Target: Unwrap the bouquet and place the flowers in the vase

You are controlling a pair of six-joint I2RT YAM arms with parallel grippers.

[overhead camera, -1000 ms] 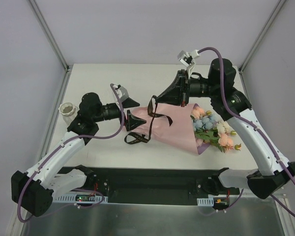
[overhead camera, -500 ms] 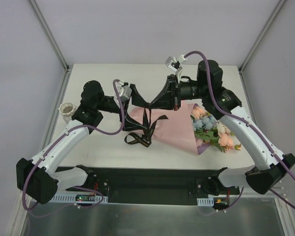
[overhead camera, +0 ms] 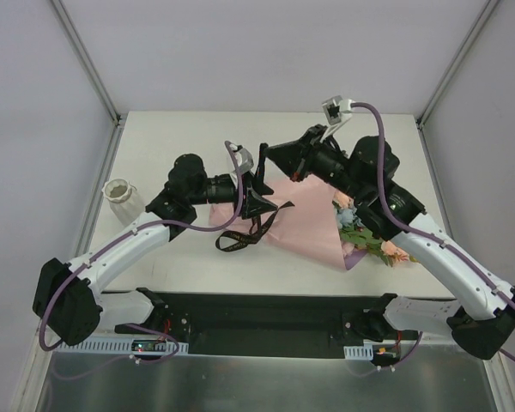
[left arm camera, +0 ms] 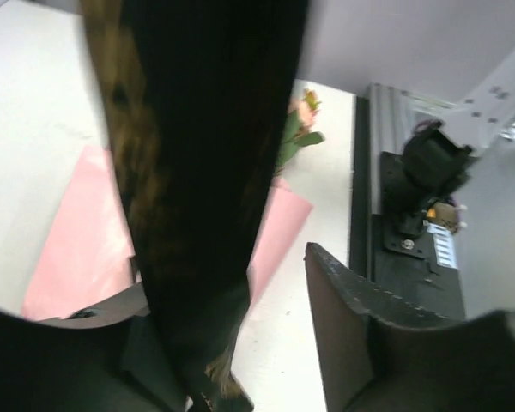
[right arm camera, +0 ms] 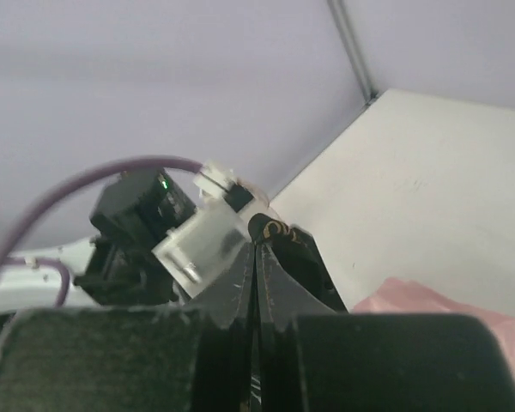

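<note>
The bouquet [overhead camera: 313, 225] lies on its side on the white surface [overhead camera: 189, 129], a little right of the middle. Its pink paper cone has the narrow end toward the left. The flowers [overhead camera: 366, 233] are at the wide end on the right, in peach, pink, cream and pale blue with green leaves, partly under the right arm.

The right pincer [overhead camera: 270, 154] hangs above the narrow end of the cone and points to the left. It is clenched, and in the right wrist view a bit of black ribbon with gold print sits pinched at its tips. The left pincer [overhead camera: 259, 196] is just beside it, lower, at the narrow end of the cone. Its fingers [left arm camera: 343, 318] stand apart. In the left wrist view a wide black band runs down between them, close to one finger and clear of the other, so it is not squeezed.

The vase [overhead camera: 120, 199], small, white and ribbed, stands upright at the left edge of the surface, well apart from the bouquet.

The black ribbon [overhead camera: 239, 239] lies in loose loops on the surface in front of the narrow end, and a strand rises toward the two pincers.
</note>
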